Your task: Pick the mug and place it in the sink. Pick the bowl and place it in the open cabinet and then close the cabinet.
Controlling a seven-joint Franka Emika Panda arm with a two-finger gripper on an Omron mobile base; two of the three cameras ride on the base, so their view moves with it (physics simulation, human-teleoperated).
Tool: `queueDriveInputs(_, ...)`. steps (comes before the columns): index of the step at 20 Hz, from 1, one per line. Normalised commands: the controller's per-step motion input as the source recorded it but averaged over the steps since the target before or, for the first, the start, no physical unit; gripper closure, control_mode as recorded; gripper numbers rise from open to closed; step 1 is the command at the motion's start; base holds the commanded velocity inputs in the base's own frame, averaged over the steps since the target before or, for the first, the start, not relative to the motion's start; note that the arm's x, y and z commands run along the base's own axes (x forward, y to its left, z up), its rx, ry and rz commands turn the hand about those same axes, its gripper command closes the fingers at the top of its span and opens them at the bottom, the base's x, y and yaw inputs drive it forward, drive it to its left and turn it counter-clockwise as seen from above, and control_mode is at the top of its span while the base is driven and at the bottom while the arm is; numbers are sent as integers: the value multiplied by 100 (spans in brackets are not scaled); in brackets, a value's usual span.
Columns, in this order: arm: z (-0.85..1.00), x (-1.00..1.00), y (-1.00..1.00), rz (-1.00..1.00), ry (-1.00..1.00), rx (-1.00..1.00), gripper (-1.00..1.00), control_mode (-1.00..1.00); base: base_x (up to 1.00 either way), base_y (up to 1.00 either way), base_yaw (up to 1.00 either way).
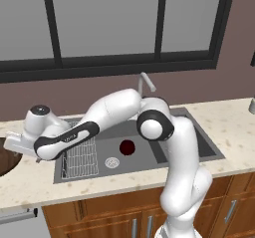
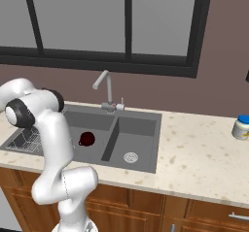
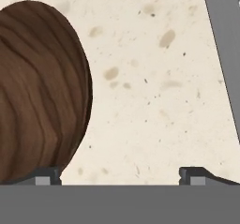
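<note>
Wood-grained matt bowl — speckled stone-like counter, dark matt sink with wire rack.

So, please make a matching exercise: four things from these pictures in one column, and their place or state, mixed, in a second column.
Things:
1. mug
2. bowl
3. wire rack
4. tool

Places or states:
A. open, above the counter beside the bowl
B. on the counter, left of the sink
C. in the sink basin, near a round drain
D. in the sink's left part

Pairs: 1-C, 2-B, 3-D, 4-A
</note>
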Motion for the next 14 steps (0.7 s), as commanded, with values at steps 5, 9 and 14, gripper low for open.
queueDriveInputs(5, -12, 15, 14, 0, 0, 0, -100, -100, 0, 0, 0)
queueDriveInputs(9, -15, 19, 23, 0, 0, 0, -100, -100, 0, 0, 0)
queueDriveInputs(14, -16, 20, 28, 0, 0, 0, -100, -100, 0, 0, 0)
